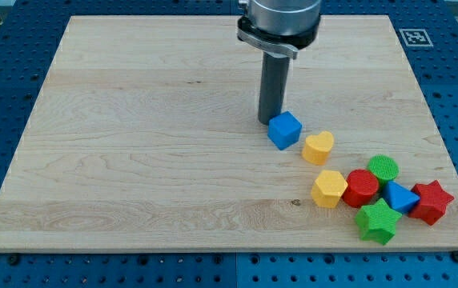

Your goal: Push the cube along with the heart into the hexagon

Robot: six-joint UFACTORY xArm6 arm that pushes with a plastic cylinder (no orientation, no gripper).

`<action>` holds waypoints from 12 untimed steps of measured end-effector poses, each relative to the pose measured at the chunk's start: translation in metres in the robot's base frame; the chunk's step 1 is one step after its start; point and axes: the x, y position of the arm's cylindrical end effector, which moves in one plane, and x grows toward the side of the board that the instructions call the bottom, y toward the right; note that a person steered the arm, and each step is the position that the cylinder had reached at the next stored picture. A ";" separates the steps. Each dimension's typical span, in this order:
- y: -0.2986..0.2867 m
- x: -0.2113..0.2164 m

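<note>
A blue cube point(285, 130) sits right of the board's middle. My tip point(268, 121) touches or nearly touches its upper-left side. A yellow heart point(319, 148) lies just to the lower right of the cube, a small gap between them. A yellow hexagon point(329, 189) lies below the heart, at the left end of a cluster of blocks. The dark rod comes down from the arm's grey end at the view's top.
Beside the hexagon: a red cylinder point(361, 188), a green cylinder point(383, 169), a blue triangle point(401, 197), a red star point(431, 202) and a green star point(377, 222). The wooden board point(133, 144) lies on a blue pegboard table; its right edge is near the cluster.
</note>
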 end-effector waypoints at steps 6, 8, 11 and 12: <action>-0.090 0.002; -0.044 0.001; 0.018 0.029; 0.019 0.032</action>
